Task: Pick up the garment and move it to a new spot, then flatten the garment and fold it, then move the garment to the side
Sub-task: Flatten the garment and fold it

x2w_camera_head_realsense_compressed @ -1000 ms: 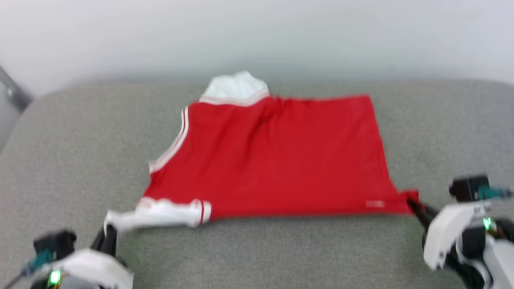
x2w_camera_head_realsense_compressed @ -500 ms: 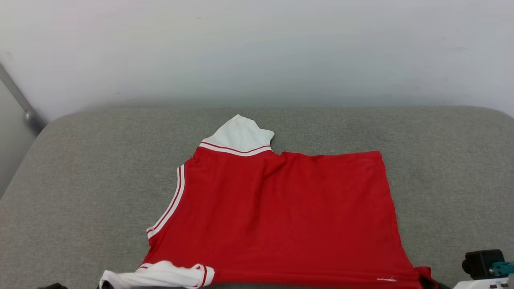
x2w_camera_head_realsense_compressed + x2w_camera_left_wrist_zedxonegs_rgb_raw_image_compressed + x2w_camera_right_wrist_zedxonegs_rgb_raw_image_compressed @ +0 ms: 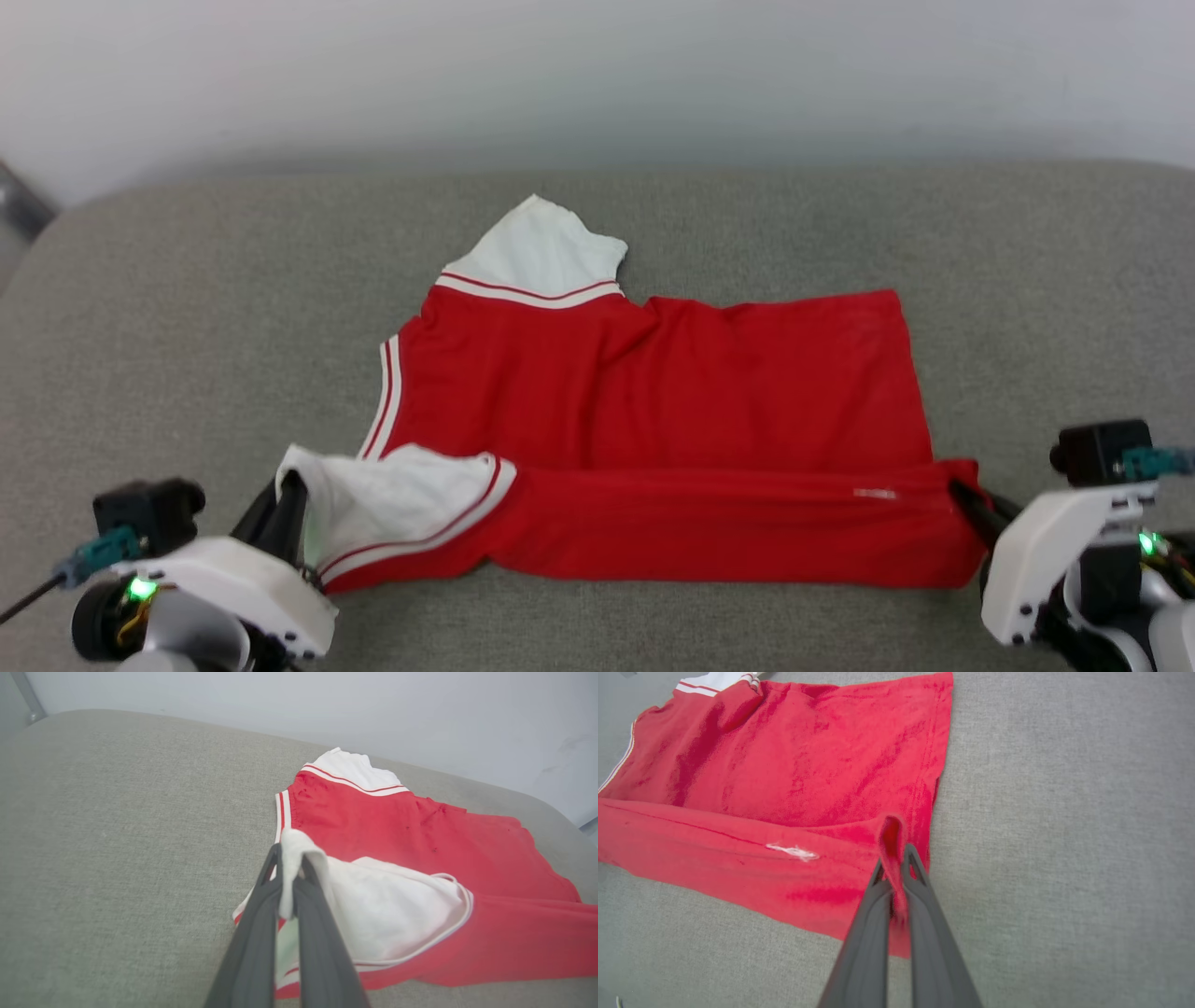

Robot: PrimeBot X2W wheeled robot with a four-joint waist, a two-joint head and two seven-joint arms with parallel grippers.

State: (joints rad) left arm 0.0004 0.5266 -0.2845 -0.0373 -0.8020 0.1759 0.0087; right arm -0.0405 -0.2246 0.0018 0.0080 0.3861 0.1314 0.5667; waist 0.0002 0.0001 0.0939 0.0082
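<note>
Though mostly flat, garment (image 3: 700, 392) in both grippers (image 3: 291, 487) (image 3: 962, 492).

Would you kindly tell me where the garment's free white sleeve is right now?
In the head view, the free white sleeve lies flat on the grey cushion at the far edge of the garment, left of centre.

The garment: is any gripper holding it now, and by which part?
Both. The left gripper pinches the garment by the edge of its near white sleeve; the right gripper pinches its near red hem corner.
</note>
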